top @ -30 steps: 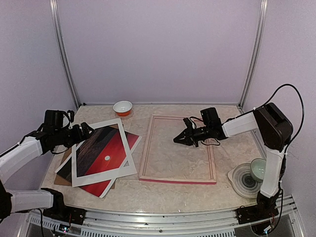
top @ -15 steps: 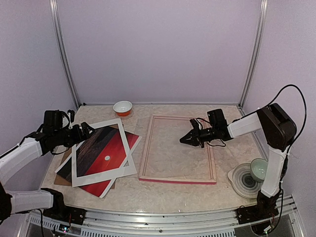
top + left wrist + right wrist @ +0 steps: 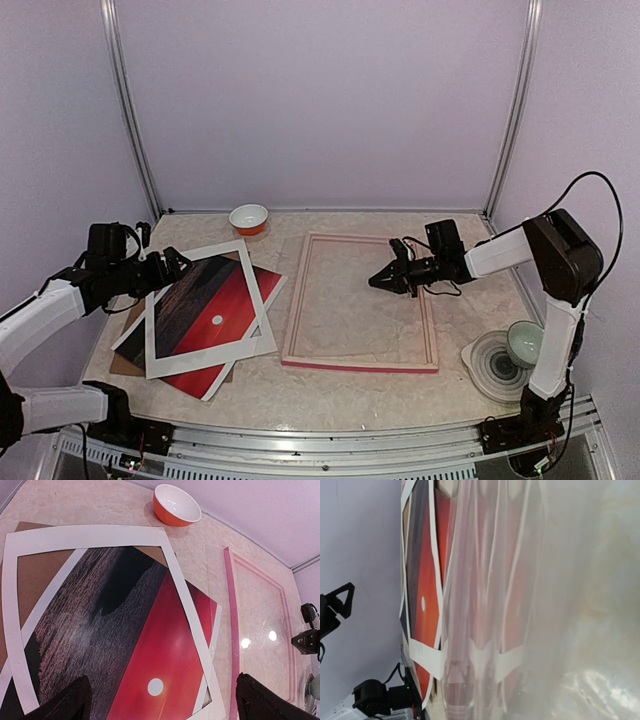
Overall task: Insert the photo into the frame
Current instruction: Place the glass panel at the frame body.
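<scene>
The photo (image 3: pixel 215 305), a red sunset with a small white sun over dark water, lies at the left of the table. A white mat border (image 3: pixel 160 345) lies skewed on top of it and a brown board lies under it. It fills the left wrist view (image 3: pixel 150 650). My left gripper (image 3: pixel 175 265) hovers over the pile's far left corner, open and empty, its fingertips (image 3: pixel 67 705) wide apart. The pink frame (image 3: pixel 360 366) lies flat mid-table, with a loose clear sheet over it. My right gripper (image 3: pixel 383 281) hangs low over the frame's right half. Its fingers do not show in its wrist view.
An orange bowl (image 3: pixel 249 218) stands at the back, also in the left wrist view (image 3: pixel 176 505). A plate (image 3: pixel 492 365) with a pale cup (image 3: pixel 523 341) sits at the front right. Purple walls close in the sides and back.
My right gripper has drawn back to the right across the frame. The left arm, photo, mat and frame have not moved.
</scene>
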